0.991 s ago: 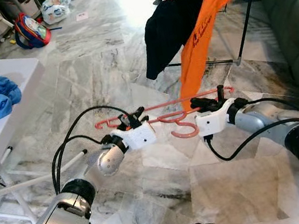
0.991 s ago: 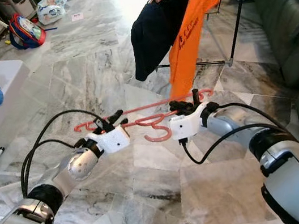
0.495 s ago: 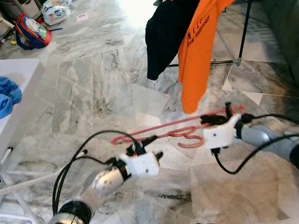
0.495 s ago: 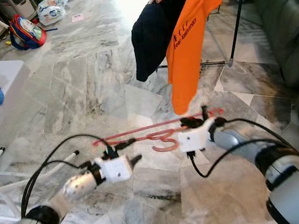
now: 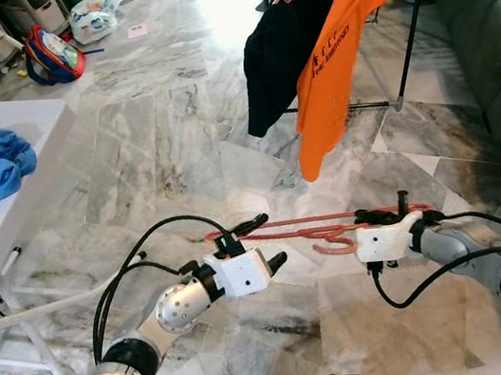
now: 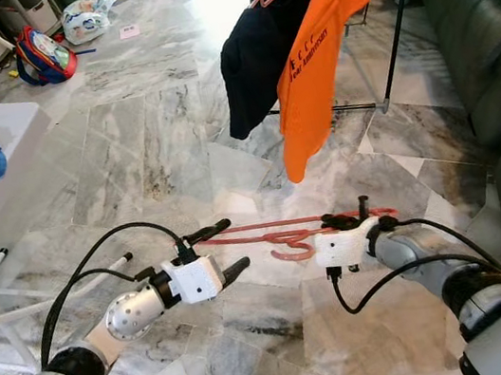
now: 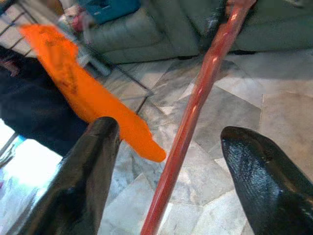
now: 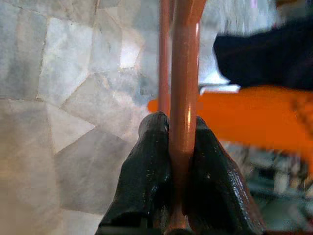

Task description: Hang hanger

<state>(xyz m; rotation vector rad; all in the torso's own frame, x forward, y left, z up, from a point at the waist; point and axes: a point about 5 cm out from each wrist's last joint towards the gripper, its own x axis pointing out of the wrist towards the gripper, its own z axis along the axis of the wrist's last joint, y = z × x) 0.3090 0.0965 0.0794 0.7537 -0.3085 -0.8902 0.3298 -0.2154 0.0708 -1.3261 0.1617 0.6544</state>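
1 pink hanger [image 5: 320, 227] lies flat and sideways, low over the floor. The right tool [image 5: 391, 213] pinches its right end tight. The left tool [image 5: 262, 241] gapes wide around the bar. The clothes rack [image 5: 410, 21] stands ahead, nearer the right arm.

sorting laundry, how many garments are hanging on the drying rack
2: a black garment on a pink hanger on the rack's left, and an orange t-shirt beside it to the right. The rack's top is cut off, so more may hang out of view.
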